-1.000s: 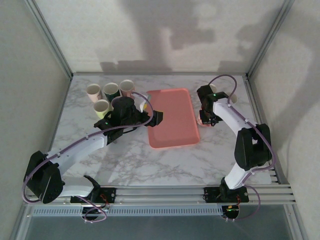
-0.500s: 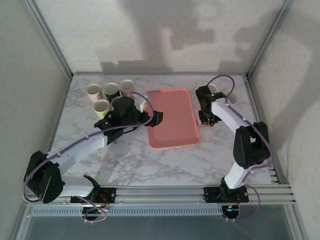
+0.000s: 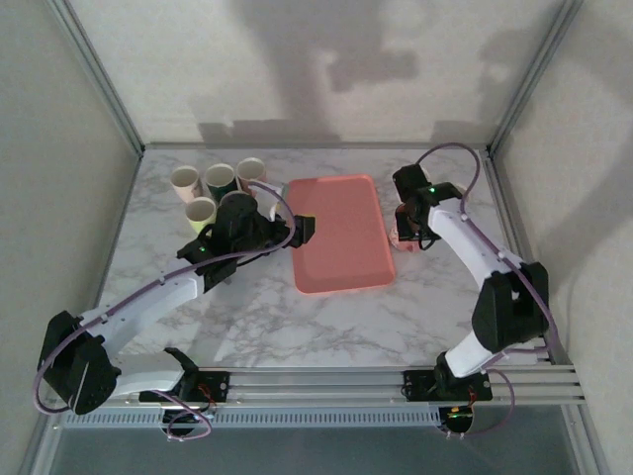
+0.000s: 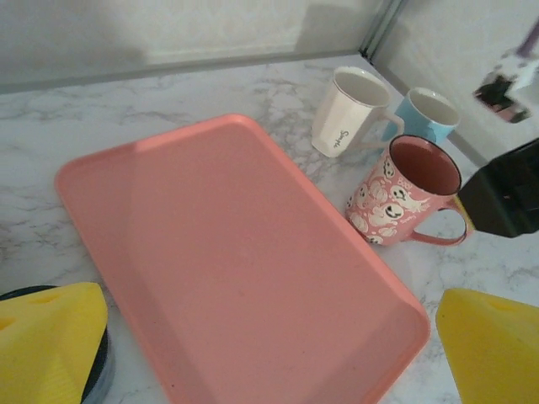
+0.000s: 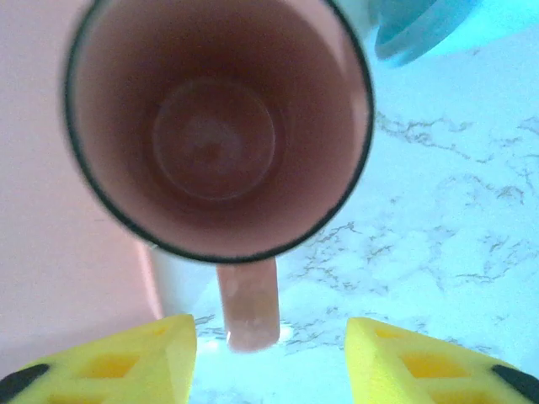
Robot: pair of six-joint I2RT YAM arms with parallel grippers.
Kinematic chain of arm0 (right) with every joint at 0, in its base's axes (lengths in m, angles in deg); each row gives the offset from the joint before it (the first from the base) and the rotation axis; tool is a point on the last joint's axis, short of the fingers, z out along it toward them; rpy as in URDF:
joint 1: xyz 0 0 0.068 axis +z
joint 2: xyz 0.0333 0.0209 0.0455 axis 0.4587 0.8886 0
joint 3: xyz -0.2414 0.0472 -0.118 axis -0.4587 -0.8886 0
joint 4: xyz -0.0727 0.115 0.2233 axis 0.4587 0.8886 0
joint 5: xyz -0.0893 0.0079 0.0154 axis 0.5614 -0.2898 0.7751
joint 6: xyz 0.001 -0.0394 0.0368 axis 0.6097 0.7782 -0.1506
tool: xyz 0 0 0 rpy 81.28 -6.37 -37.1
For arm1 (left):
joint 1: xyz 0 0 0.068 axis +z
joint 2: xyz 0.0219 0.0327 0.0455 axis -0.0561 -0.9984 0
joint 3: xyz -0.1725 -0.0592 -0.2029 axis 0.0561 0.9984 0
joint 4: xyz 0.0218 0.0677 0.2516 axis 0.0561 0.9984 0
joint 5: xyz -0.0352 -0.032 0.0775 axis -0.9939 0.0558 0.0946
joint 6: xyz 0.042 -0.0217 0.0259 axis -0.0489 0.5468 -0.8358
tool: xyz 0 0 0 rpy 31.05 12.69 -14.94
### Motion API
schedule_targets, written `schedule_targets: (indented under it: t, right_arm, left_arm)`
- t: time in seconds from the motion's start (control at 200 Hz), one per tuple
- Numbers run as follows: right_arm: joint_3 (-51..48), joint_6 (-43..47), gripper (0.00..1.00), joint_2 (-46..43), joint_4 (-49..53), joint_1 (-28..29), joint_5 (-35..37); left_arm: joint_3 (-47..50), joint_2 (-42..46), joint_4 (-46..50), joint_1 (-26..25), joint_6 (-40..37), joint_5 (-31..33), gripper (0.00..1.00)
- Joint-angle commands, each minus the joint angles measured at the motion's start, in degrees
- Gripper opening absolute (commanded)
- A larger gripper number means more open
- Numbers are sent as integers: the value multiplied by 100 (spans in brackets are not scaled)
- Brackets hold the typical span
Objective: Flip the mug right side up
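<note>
The mug [image 4: 404,194] is pink with white ghost faces and stands upright, mouth up, on the marble just off the right edge of the pink tray [image 4: 227,252]. From above I look straight into the mug [image 5: 219,126], and its handle [image 5: 250,303] points toward me. My right gripper [image 5: 269,362] hovers over that handle, open, with a gap on each side between the yellow fingers [image 5: 118,362] and the handle. In the top view the right gripper [image 3: 413,230] hangs above the mug [image 3: 404,240]. My left gripper [image 3: 302,230] is open over the tray's left edge, holding nothing.
A white mug [image 4: 349,109] and a light blue mug [image 4: 425,114] stand upright just behind the pink one. Several cups [image 3: 218,183] cluster at the back left of the table, close to my left arm. Frame posts and walls enclose the table.
The right gripper's fingers have spread apart and let go of the mug handle. The left arm has drawn slightly back toward the left.
</note>
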Motion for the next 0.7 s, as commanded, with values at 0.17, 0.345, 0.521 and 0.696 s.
schedule_targets:
  t: [0.17,0.345,0.521,0.696]
  right_arm:
    - [-706,579,75,-1593,-1575,-65,-1635]
    - [-862,654,99,-1881,-1993,-181,-1695]
    - [-737,681,99,-1788,-2069,-353,-1777]
    - [-871,726,99,-1850,-2499,-445,-1878]
  left_arm:
    - [272,540,-135,1,205,887,99]
    - [446,823,-79,81,294,1622,100]
    - [669,1110,-169,346,220,2177,100]
    - [830,1204,-356,916,20,2237,99]
